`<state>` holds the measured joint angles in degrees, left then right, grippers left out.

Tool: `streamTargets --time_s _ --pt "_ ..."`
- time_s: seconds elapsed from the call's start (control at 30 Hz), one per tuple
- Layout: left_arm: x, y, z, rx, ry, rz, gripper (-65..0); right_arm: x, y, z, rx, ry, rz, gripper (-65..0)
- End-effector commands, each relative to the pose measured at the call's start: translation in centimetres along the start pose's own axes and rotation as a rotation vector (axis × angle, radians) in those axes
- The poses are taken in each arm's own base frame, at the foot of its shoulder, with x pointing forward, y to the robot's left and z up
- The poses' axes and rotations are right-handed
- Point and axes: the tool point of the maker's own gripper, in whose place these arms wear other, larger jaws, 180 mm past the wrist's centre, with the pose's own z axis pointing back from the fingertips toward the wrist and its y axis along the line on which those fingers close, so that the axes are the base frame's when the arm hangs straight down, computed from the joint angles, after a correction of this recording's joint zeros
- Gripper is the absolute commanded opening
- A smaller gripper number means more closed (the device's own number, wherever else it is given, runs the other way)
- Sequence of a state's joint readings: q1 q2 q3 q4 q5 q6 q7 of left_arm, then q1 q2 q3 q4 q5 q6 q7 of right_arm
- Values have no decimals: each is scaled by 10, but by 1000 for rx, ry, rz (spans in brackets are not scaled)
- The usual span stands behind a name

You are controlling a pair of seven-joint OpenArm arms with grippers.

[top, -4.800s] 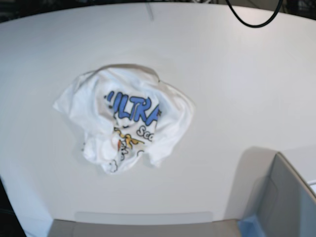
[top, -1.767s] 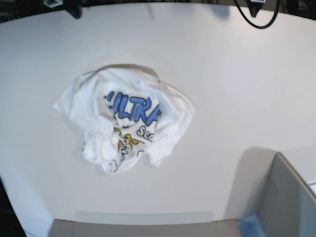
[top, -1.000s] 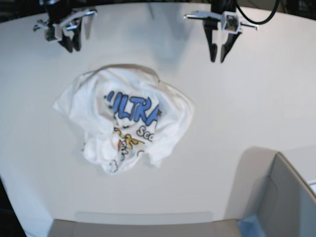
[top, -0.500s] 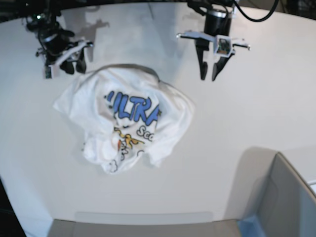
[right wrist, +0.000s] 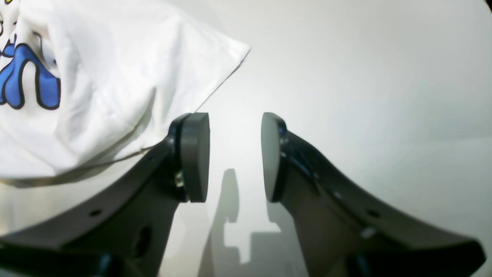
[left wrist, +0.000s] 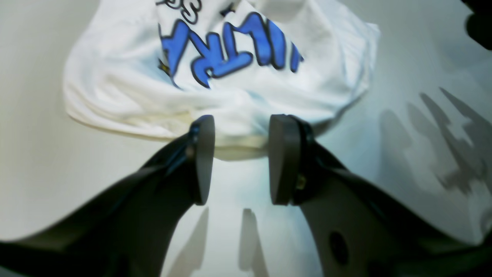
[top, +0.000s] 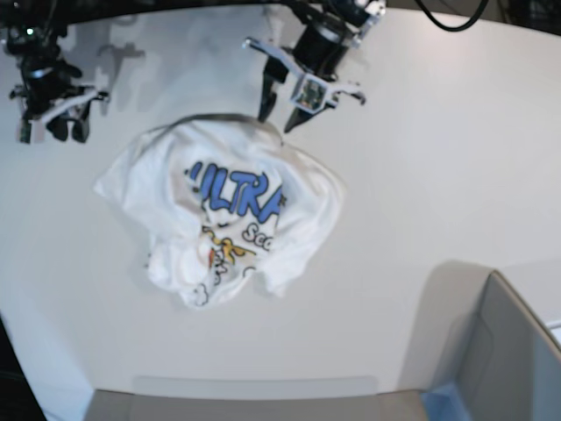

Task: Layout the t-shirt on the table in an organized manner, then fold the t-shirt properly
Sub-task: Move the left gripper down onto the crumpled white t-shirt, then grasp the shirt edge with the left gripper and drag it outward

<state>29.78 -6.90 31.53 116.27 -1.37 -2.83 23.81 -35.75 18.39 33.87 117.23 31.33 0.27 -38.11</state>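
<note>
The t-shirt point(top: 219, 210) lies crumpled in a heap on the white table point(top: 421, 175), blue "ULTRA" print facing up. My left gripper point(top: 279, 121) hovers at the heap's far edge, jaws open. In the left wrist view the left gripper point(left wrist: 242, 127) has the shirt point(left wrist: 230, 57) bunched just beyond its fingertips, with no cloth pinched. My right gripper point(top: 53, 132) is off the shirt's far left corner, apart from it. In the right wrist view the right gripper point(right wrist: 232, 123) stands open over bare table point(right wrist: 365, 77), with a shirt point(right wrist: 96, 88) corner just left of its fingers.
A grey bin point(top: 508, 351) with a blue corner stands at the near right. A black cable point(top: 451, 26) hangs over the far right edge. A grey ledge point(top: 254, 403) runs along the near edge. The table's curved rim bounds the far side.
Both arms came in from the far edge and rose above the table. The left one swung to the heap's far edge, the right one shifted outward to the left. Both sets of jaws widened.
</note>
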Motion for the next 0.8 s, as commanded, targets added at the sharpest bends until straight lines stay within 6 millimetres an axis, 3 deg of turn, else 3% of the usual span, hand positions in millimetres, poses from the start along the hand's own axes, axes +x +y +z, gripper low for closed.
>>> streamTargets --time_s 0.0,0.13,0.47,0.77 --pt "15 -1 -3 4 -38 38 -380 4 -3 4 -7 -17 20 -422" --pt "17 21 -19 52 41 167 -340 -3 -4 7 -10 5 23 -422" --pt "36 12 -42 -117 143 369 -336 -1 -17 11 -46 -4 17 -422" --pt "15 20 -63 -155 278 462 -336 4 -29 15 -82 -18 16 -422"
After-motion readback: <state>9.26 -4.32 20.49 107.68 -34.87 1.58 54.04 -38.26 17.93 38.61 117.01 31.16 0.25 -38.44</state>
